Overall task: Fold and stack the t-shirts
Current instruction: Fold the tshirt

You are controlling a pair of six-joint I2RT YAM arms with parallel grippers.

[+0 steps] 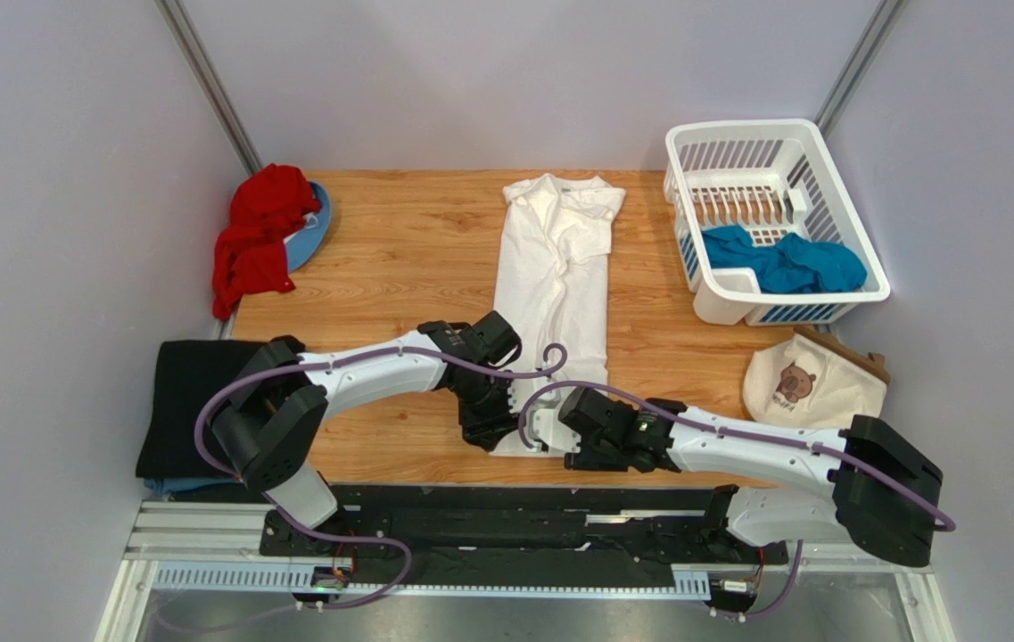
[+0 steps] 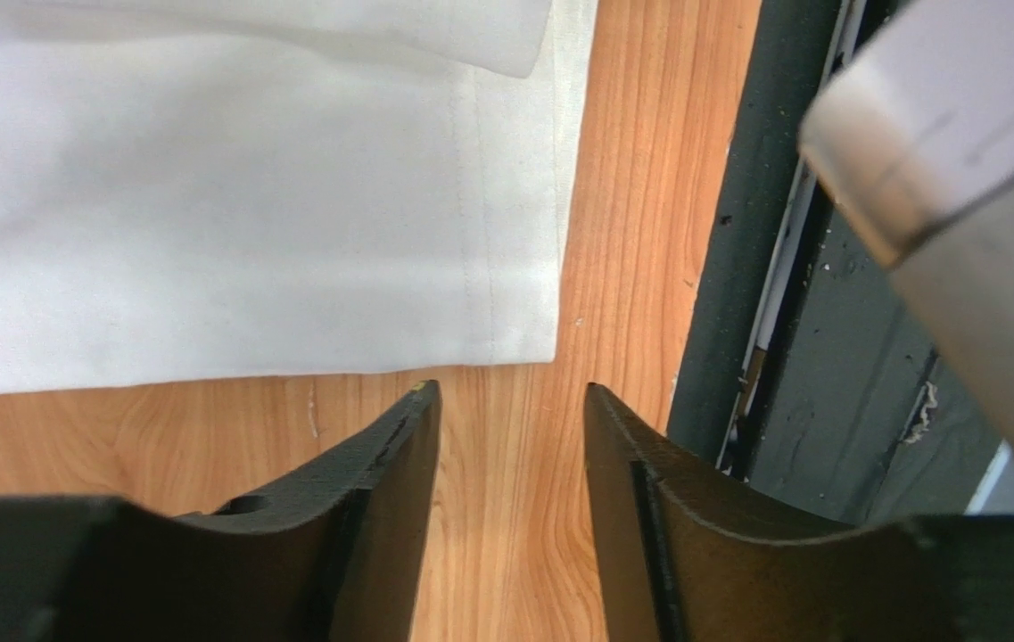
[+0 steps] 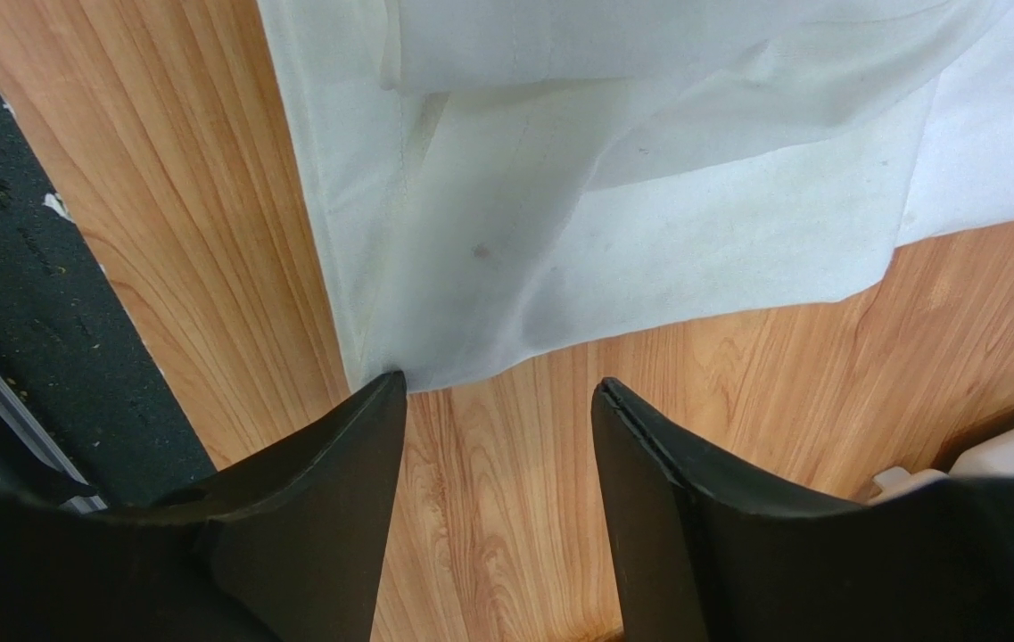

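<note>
Four t-shirts are being counted: one white t-shirt (image 1: 555,268) being kept flat mid-table, one red t-shirt (image 1: 258,234) crumpled far left, one teal t-shirt (image 1: 780,261) in the one white basket (image 1: 740,134), one black t-shirt (image 1: 191,401) at the near-left edge. One cream bag (image 1: 814,381) is being noted at right. The left gripper (image 2: 509,415) and right gripper (image 3: 499,401) are both being held parted, grasping nothing, over the wooden table (image 1: 391,254) beside the white hem. Grey walls (image 1: 57,161) are being seen around.

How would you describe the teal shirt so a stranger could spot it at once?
Start at the wooden table and go to its far right corner, where a white plastic basket stands. The teal shirt lies crumpled inside it, the only blue-green cloth here.
</note>
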